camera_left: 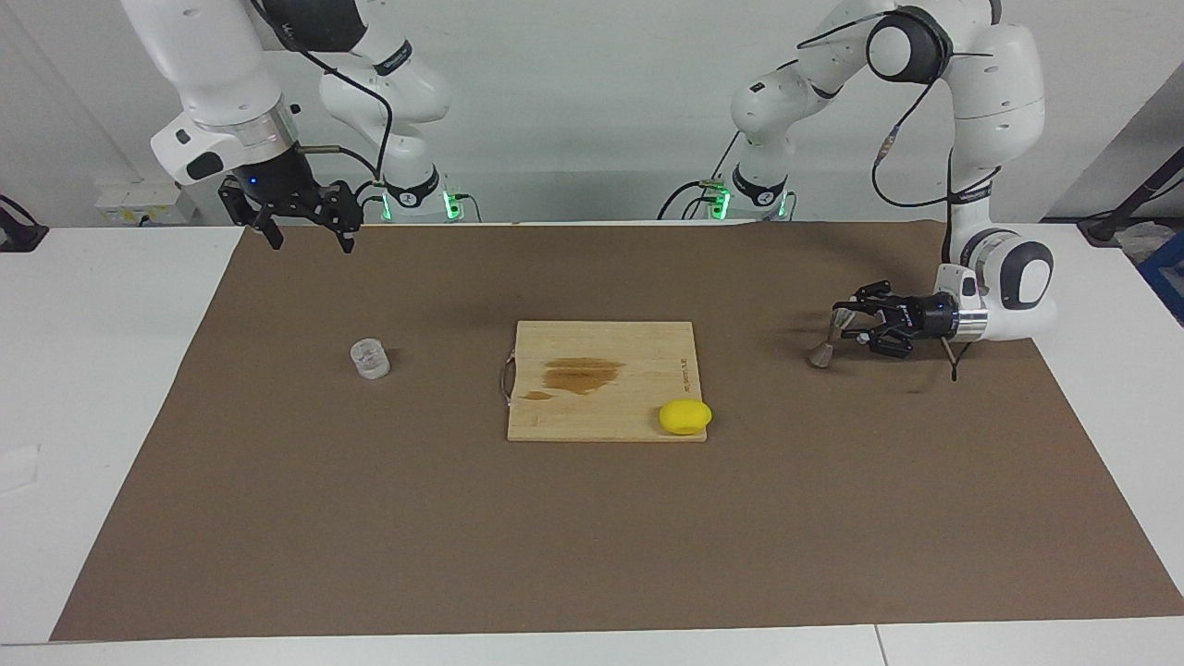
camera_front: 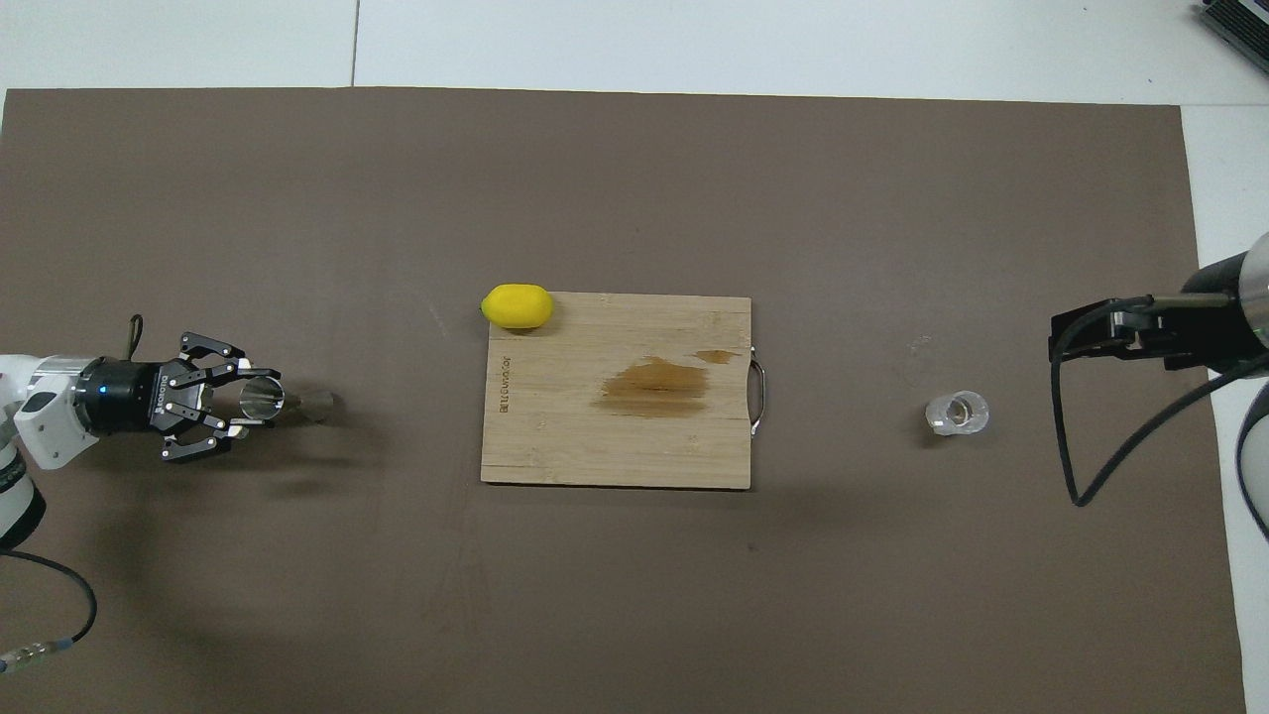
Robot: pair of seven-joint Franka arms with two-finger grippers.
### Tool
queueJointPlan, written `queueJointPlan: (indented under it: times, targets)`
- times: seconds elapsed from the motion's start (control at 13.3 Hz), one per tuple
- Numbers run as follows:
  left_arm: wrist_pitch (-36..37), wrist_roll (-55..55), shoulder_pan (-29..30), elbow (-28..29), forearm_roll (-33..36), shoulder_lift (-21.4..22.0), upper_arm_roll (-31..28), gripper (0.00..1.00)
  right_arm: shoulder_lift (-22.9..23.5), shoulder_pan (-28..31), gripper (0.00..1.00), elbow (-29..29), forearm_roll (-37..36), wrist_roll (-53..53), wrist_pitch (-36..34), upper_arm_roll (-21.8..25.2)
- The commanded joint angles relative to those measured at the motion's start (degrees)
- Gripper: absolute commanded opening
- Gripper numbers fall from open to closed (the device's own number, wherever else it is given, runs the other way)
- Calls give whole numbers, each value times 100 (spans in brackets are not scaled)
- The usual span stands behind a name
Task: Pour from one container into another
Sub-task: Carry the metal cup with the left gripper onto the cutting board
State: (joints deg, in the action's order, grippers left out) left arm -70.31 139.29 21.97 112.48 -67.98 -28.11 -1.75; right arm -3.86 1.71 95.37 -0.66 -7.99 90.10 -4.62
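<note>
Brown mat [camera_left: 592, 536]: left pincer [camera_left: 844, 324] grips jigger [camera_left: 826, 342]

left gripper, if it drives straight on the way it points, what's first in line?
The left gripper, shut on the silver hourglass-shaped metal jigger, points horizontally toward the wooden cutting board. Bare brown mat, then probably the board's edge; its height above the mat is unclear.

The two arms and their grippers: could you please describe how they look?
Both arms have glossy white rounded shells with dark grey joint caps and thin black cables looped along them; green lights glow at their bases. The left gripper and right gripper are black linkage fingers on dark wrists with a metal ring and a small blue light.
</note>
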Motion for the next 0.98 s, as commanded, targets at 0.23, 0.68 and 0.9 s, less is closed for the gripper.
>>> queueJointPlan:
  times: [0.23,0.68,0.9]
  targets:
    - [18,-368,-1018,528,-610,684,-89,29,-106,76,99,104,154,87,51,-13]
    - [-913,-561,-1984,1521,-1453,1475,-89,29,-106,76,99,104,154,87,42,-13]
    - [-1624,-552,-2758,1856,-2306,1660,-80,30,-106,76,99,104,154,87,51,-13]
